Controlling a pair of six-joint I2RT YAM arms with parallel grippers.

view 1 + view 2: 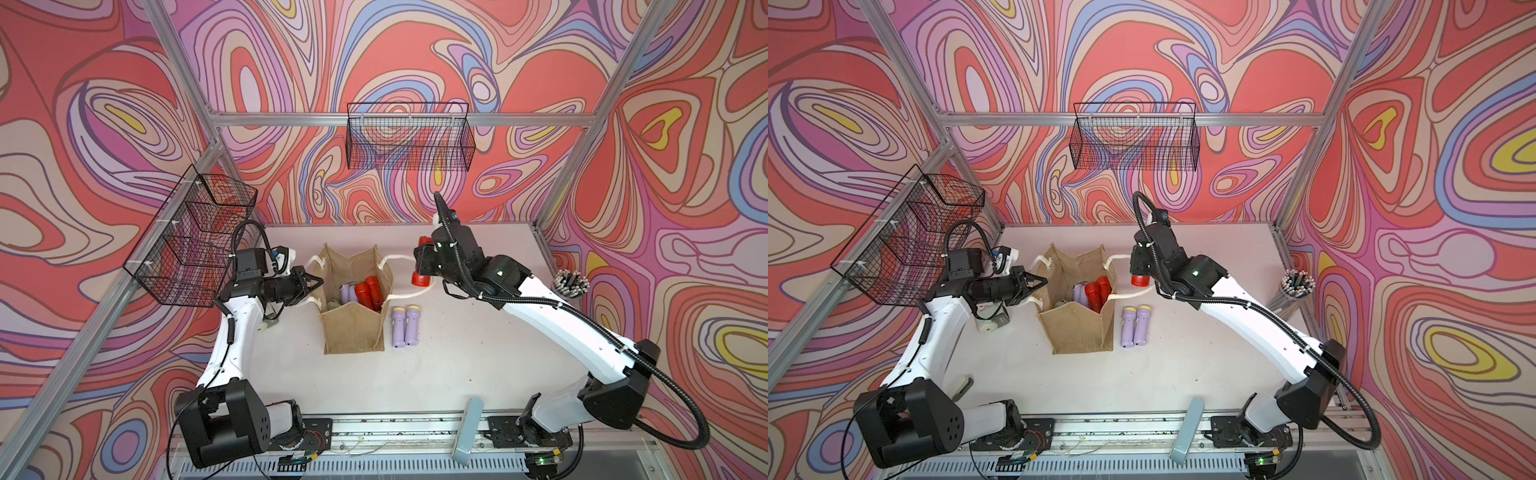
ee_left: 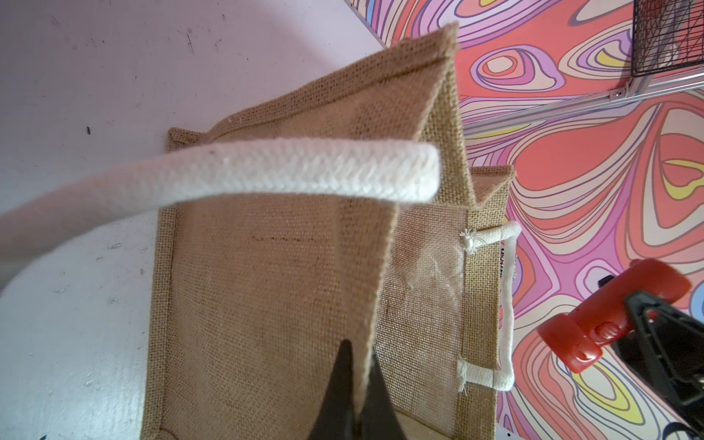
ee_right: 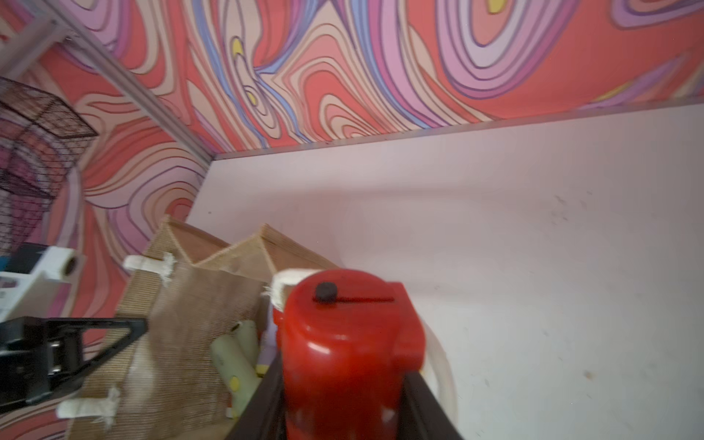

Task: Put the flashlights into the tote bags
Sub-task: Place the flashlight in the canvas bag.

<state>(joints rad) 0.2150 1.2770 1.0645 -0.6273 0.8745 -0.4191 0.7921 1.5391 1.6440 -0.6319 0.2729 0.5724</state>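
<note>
Now | red flashlight (image 3: pixel 343 350) between right jaws | tote bag (image 2: pixel 247 289) in left jaws

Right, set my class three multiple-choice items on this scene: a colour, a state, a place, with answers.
1. What colour is the flashlight in the right gripper? A red, B blue, C green.
2. The left gripper is: A open, B shut on the edge of the bag, C shut on a flashlight.
3. The two yellow-ringed lilac flashlights lie: A in the right gripper, B on the table beside the bag, C in the left gripper.
Answers: 1A, a red body in its grip; 2B, it pinches the burlap wall; 3B, side by side there.
</note>
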